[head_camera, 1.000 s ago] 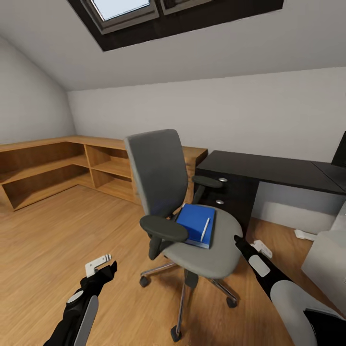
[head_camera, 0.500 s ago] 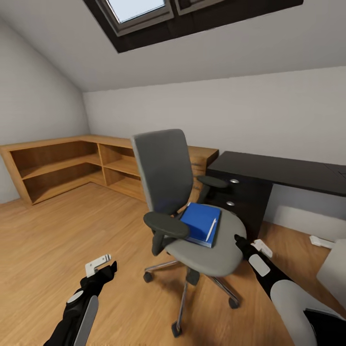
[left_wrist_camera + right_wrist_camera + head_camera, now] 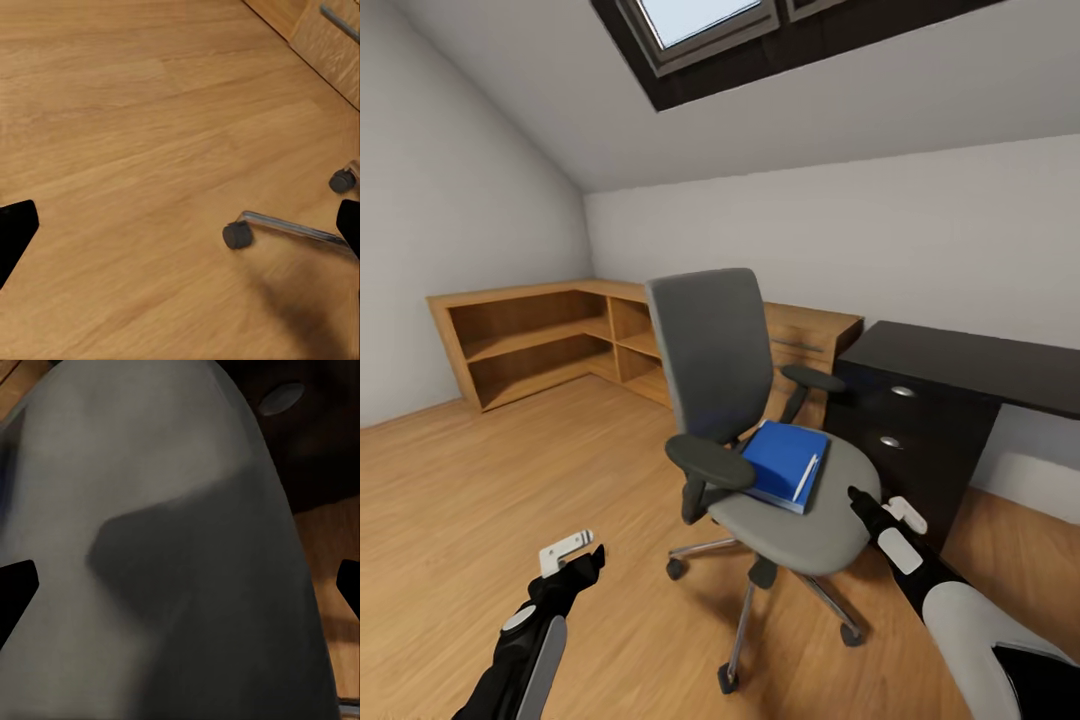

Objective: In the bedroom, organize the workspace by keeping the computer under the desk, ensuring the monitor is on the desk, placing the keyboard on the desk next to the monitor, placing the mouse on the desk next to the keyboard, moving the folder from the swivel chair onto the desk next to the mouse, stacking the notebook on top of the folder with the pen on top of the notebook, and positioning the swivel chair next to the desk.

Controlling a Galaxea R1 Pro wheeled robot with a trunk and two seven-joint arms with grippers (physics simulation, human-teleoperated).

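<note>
folder (image 3: 784, 462) on swivel chair (image 3: 760, 420); caster (image 3: 235, 235) underneath.

Count: 1 swivel chair (image 3: 760, 440) at center, 1 folder (image 3: 780, 458) on its seat, 1 pen (image 3: 806, 477) on the folder, 1 desk (image 3: 960, 360) at 3 o'clock with 2 drawer knobs (image 3: 903, 391), 1 wooden shelf unit (image 3: 560, 335) at 10 o'clock, 1 skylight (image 3: 700, 20) at 12.

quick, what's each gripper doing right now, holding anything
left gripper: open, holding nothing, above the wood floor.
right gripper: open, holding nothing, at the edge of the swivel chair seat.
</note>
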